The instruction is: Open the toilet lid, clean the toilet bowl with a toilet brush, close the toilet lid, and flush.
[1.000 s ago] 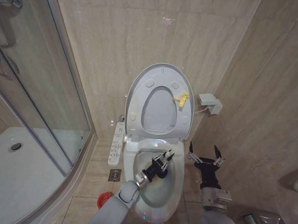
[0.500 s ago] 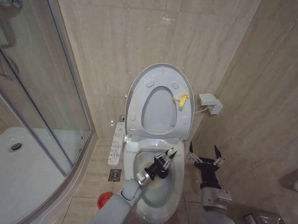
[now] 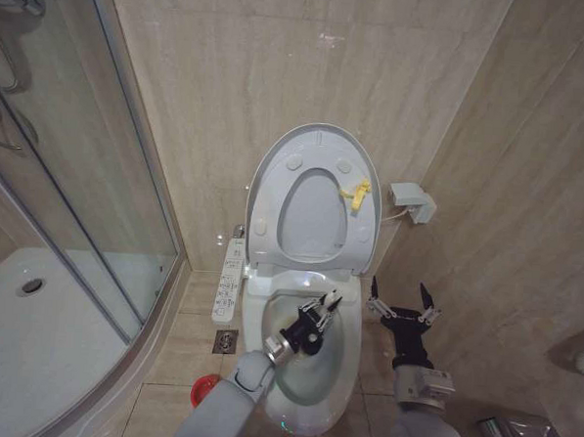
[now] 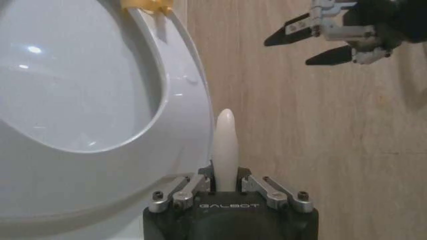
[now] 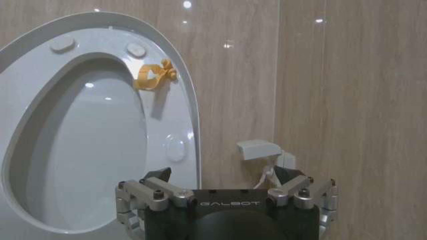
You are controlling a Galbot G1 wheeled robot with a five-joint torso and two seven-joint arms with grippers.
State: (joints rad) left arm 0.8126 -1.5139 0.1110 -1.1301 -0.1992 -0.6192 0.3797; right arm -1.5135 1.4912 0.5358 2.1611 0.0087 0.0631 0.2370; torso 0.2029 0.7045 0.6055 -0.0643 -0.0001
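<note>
Nearest us, a red cup (image 3: 204, 390) sits on the floor left of the bowl (image 3: 338, 378). Our left tool (image 3: 324, 306) hangs over the bowl, fingers pinching the brush's (image 4: 225, 145) white handle. Our right tool (image 3: 402, 303) waits beside the bowl's right side, fingers spread, holding nothing. Farther back, we see the lid (image 3: 316, 141) upright against the wall, yellow tag (image 3: 354, 194) at its edge.

The raised toilet lid (image 3: 316, 146) leans on the back wall (image 3: 281, 61), leaving the toilet bowl (image 3: 308, 371) open from above. A side wall (image 3: 528, 192) crowds the right.
</note>
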